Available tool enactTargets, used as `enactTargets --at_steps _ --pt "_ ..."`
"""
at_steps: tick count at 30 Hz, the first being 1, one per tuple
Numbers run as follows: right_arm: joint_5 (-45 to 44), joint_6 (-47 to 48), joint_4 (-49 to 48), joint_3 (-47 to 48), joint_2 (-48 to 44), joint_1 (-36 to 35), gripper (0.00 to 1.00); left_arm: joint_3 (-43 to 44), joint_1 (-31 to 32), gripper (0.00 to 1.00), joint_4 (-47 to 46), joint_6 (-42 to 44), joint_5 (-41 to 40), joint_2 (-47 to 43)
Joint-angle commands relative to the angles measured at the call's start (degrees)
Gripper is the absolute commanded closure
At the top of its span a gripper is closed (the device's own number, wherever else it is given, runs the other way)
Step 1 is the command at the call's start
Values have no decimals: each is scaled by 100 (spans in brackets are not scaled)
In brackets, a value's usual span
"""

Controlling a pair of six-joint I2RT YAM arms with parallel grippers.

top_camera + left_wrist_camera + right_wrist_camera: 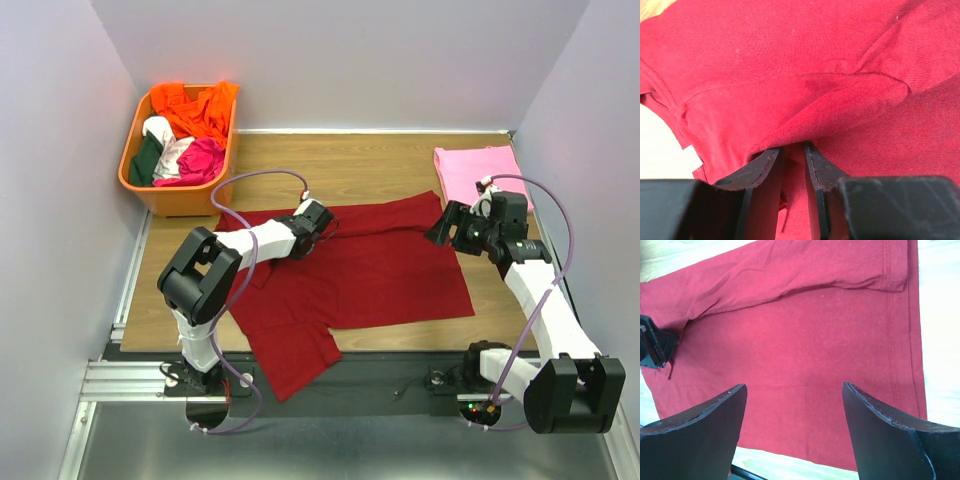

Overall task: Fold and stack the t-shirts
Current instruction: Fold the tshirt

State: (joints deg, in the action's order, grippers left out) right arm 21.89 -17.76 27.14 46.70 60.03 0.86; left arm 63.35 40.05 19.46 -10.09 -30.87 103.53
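The maroon t-shirt (370,265) lies spread across the middle of the table, one sleeve hanging over the near edge. My left gripper (318,222) rests on its upper left part. In the left wrist view its jaws (792,147) are slightly open at a raised fold of the maroon fabric (840,95). My right gripper (440,228) hovers at the shirt's far right corner. In the right wrist view it (795,385) is wide open and empty above the flat red cloth (805,340). The light pink t-shirt (478,170) lies folded at the back right.
An orange basket (170,198) with several other clothes stands at the back left. Grey walls close in the table on three sides. A metal rail (120,380) runs along the near edge. The left gripper's tip shows in the right wrist view (655,347).
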Motion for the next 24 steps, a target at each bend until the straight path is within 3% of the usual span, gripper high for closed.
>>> enactTargets --at_steps 1,18,24 --pt "35 62 -77 -12 -105 19 17 81 -68 65 -30 86 90 -70" --pt "17 62 -77 -20 -106 19 17 10 -103 59 171 -2 802 -210" --pt "26 44 -77 -12 -71 19 17 2 -103 67 181 -46 855 -254"
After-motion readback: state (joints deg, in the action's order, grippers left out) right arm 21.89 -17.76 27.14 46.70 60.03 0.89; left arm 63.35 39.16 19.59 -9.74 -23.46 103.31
